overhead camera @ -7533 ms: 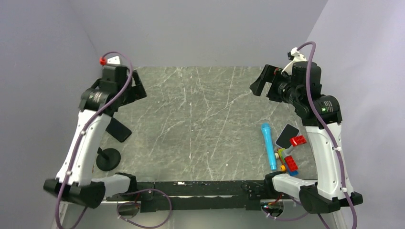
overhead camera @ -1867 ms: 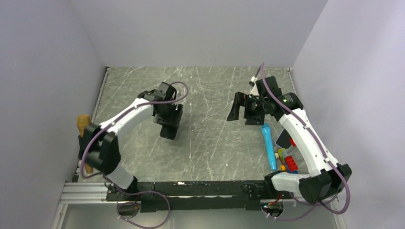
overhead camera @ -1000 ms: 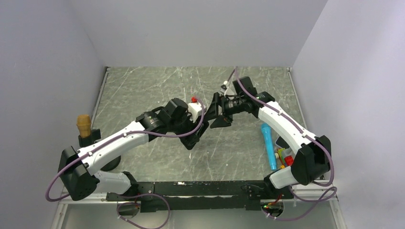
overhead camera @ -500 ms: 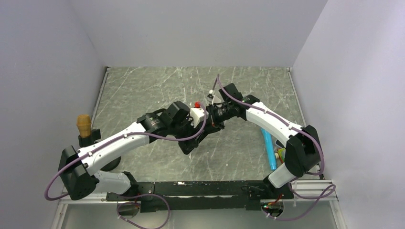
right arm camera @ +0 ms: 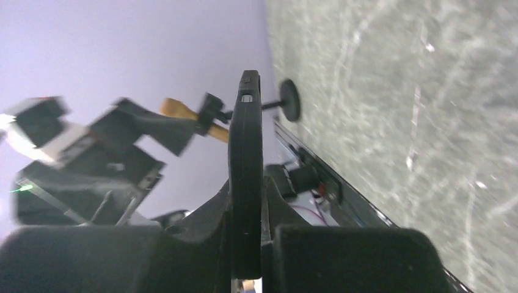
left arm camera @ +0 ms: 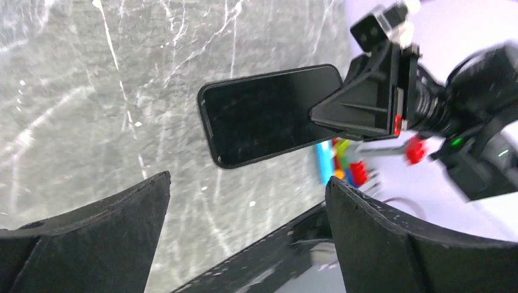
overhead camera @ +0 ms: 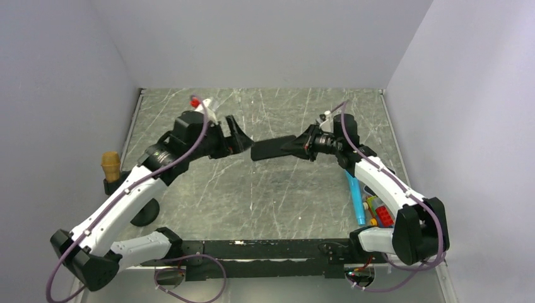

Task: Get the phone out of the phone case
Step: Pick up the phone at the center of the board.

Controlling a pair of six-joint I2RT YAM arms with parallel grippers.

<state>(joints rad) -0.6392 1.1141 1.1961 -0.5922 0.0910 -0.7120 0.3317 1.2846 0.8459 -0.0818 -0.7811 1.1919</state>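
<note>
The phone (overhead camera: 271,149) is a dark slab whose screen (left arm camera: 269,113) sits inside the black rim of its phone case (left arm camera: 211,131). It hangs level above the middle of the table. My right gripper (overhead camera: 301,146) is shut on its right end; in the right wrist view the phone (right arm camera: 245,159) stands edge-on, pinched between both fingers of the right gripper (right arm camera: 245,210). My left gripper (overhead camera: 238,142) is just left of the phone's free end, open and apart from it. In the left wrist view the left gripper (left arm camera: 247,183) shows wide black fingers with nothing between them.
A blue cylinder (overhead camera: 358,196) and coloured toy bricks (overhead camera: 380,213) lie at the right near edge, under the right arm. A brown cone-shaped thing (overhead camera: 111,164) and a black round stand (overhead camera: 144,213) sit at the left edge. Grey walls close in three sides.
The two grippers were together at mid-table. The left gripper has opened, let go and drawn back to the left; the right gripper has shut on the phone and pulled it right.
</note>
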